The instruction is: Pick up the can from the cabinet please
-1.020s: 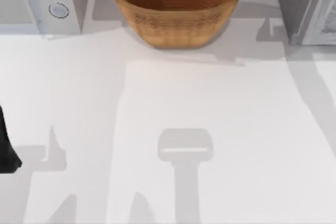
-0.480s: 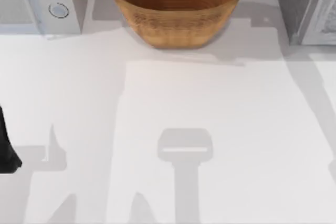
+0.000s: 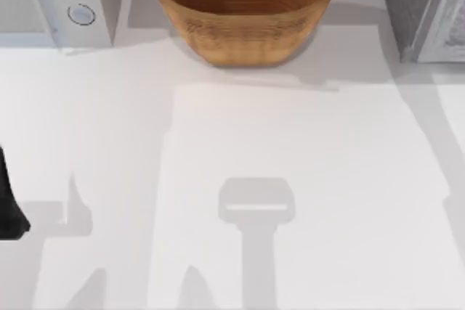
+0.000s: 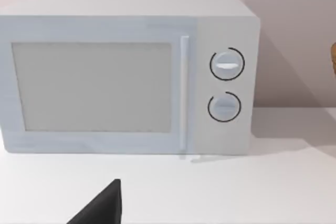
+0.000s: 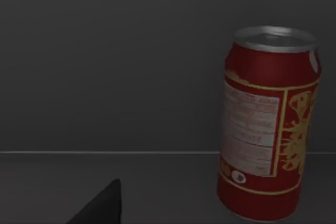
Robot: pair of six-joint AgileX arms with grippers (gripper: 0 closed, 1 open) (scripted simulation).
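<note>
The white surface [image 3: 305, 179] is big and bare in the middle. At its back right corner stands the grey cabinet [image 3: 421, 9]. At the back left stands a white microwave [image 3: 54, 1] with two round knobs, and its door is closed. Between them sits a brown woven basket [image 3: 245, 9].

The red can [image 5: 268, 124] stands upright on the dark shelf [image 5: 105, 187] inside the cabinet. The right gripper [image 5: 100, 208] is near the can, with a dark tip low in the right wrist view, but it is not touching the can. I cannot tell if it is spread or pressed together. So the can is not picked up yet. I think the reach is partly done, and the grab and the lift are left.

The left arm [image 3: 9, 197] is parked at the left edge of the surface, facing the microwave. I cannot tell how the left gripper [image 4: 102, 208] is set.

Nothing stands between the right gripper and the can. The cabinet walls are close, so there is little room.
</note>
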